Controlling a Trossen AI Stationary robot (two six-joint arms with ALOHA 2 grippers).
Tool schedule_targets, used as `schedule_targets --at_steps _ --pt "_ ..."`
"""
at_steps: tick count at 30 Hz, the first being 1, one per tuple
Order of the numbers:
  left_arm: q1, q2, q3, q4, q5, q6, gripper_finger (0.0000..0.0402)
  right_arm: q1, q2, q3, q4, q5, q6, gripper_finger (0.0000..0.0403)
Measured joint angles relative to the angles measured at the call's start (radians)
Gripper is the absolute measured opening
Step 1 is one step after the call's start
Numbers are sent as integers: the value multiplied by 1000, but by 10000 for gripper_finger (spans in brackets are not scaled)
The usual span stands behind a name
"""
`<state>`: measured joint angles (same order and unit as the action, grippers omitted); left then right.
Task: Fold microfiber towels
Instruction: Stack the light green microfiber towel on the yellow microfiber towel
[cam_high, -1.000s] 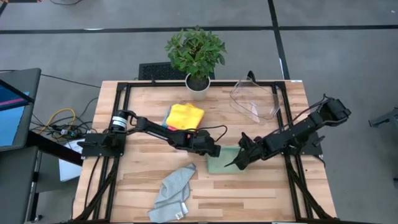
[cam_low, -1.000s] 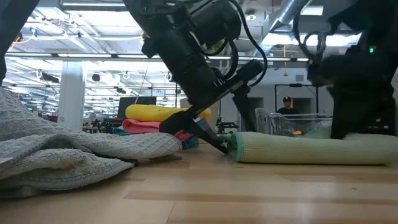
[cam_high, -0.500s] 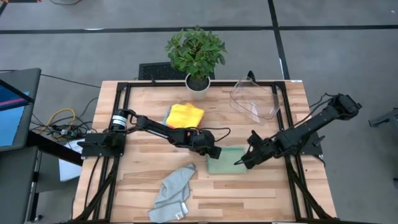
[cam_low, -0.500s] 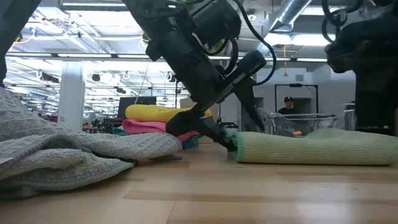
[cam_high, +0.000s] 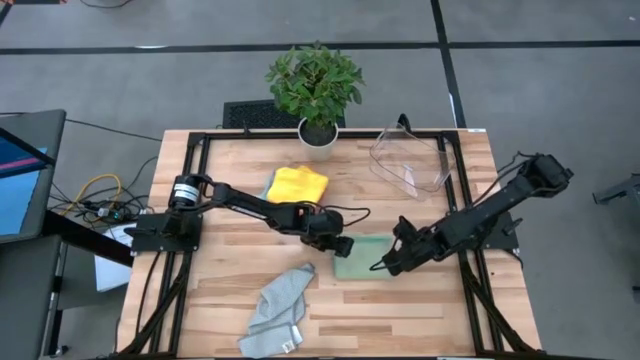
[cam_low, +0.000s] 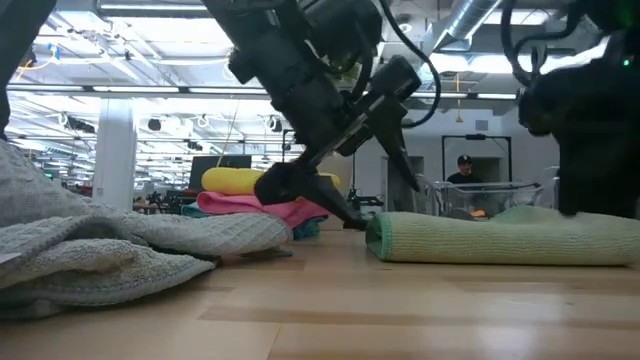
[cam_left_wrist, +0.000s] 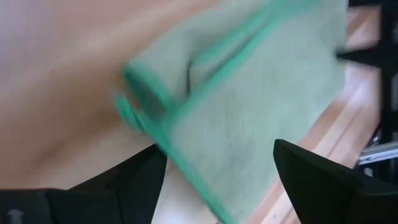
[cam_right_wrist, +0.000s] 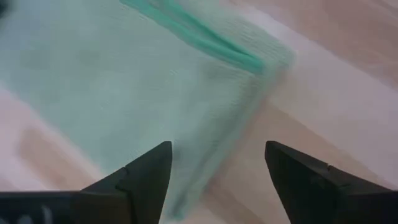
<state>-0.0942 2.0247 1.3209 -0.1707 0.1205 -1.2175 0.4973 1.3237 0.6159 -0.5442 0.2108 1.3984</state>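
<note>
From above, a pale sage-green microfiber towel (cam_high: 362, 257) lies folded into a neat rectangle near the middle of the wooden desk (cam_high: 440, 305). The left gripper (cam_high: 343, 245) sits at its left edge and the right gripper (cam_high: 381, 266) at its right edge, each with fingers spread and holding nothing. A stack of folded bright cloths with yellow on top (cam_high: 297, 186) rests toward the far edge, just in front of a potted green plant (cam_high: 315, 90). A crumpled grey towel (cam_high: 278, 308) lies by the near edge, unfolded.

At desk height, the sage-green towel shows as a flat, even roll; the grey one sits heaped.

Both wrist views show open fingers above green cloth.

Judging by this, the green fold looks finished, the grey towel remains.
</note>
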Motion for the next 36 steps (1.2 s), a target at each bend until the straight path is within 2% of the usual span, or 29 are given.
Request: schedule_targets --at_steps 2,6,9,15,19,23,32,34,36 --pt "-30 1 -1 -8 -24 -22 289 0 36 0 4 0 14 286" --pt "-86 3 0 -40 -170 -124 289 7 87 0 20 0 35 286" --pt "-99 19 1 -32 -241 -159 289 6 122 0 44 -1 38 286" --pt "-98 93 4 84 -238 -188 289 6 163 5 70 14 86 285" --pt "-94 106 5 84 -255 -194 276 6 157 4 70 13 103 270" --pt "-86 116 4 95 -251 -220 237 4 164 3 73 8 103 220" --pt "-72 132 0 132 -253 -186 105 0 171 -1 151 -10 74 39" --pt "-66 134 0 147 -234 -160 72 -4 171 -1 164 -18 71 19" --pt "-63 134 -1 162 -221 -140 35 -4 166 -1 179 -19 70 20"
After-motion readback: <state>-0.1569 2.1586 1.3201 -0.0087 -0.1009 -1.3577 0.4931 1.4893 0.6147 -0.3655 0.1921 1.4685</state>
